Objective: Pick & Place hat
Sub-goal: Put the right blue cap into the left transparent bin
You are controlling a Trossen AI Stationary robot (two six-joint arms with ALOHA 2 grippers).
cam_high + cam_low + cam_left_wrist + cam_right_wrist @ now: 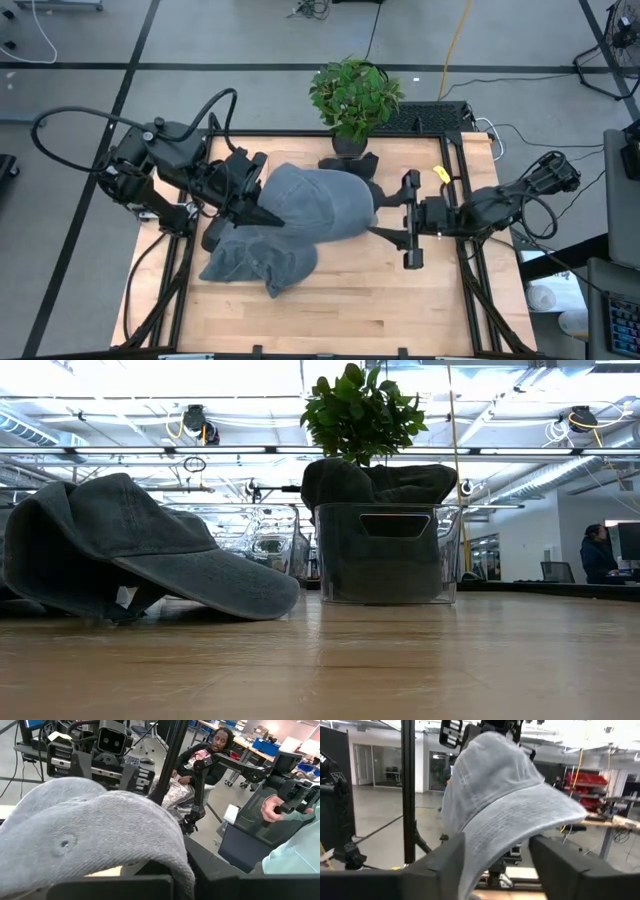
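A blue-grey cap [322, 203] hangs in the air over the middle of the table, between my two grippers. My left gripper [268, 214] is shut on the rear of its crown [100, 830]. My right gripper [378, 214] is open, its two fingers [445, 865] standing on either side of the cap's brim [520, 815]. A second cap of the same colour [255, 262] lies on the table below and to the left, resting on its brim [215, 585] and the lower edge of its crown. My left gripper pinches the rear lower edge of the cap's crown [172, 865] between its two fingers, coming nearly level from the table's left. The cap is lifted clear of the table, crown up, brim pointing to the right arm. My right gripper has the brim between its open fingers; I cannot tell whether it touches it.
A potted plant [352, 95] stands at the table's far edge, beside a clear bin [385, 555] holding dark caps. Bare wood [400, 300] lies toward the near right. Beyond the table a person sits [210, 750] and a hand [272, 810] holds a device.
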